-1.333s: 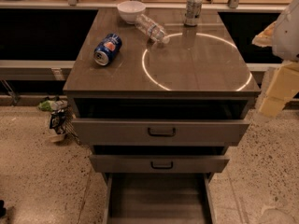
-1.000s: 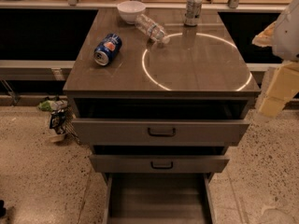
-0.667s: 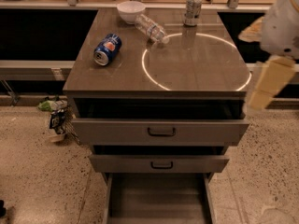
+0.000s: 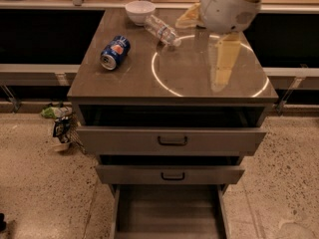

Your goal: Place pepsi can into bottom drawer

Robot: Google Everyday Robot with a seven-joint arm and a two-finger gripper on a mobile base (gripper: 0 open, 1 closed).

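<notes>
Camera view looks down on the cabinet, and I take the white light ring [image 4: 154,68] on the surface [image 4: 89,81] as my landmark. The can [image 4: 115,53] lies on its side to the left of the ring, well apart from it, its silver end turned toward the front left corner. Behind the ring and to the left stands a white bowl [image 4: 140,10]. Just in front of the bowl a clear bottle [image 4: 162,31] lies on its side, its cap end reaching the ring's back left arc. My claw [image 4: 217,54] hangs above the ring's right half, with the arm's white body [image 4: 229,4] over the ring's back edge; the claw is open, and it holds nothing that I can see. Below the ring, at the cabinet front, three drawers are pulled out in steps. The bottom drawer [image 4: 169,213] juts out farthest, showing a plain grey floor.
</notes>
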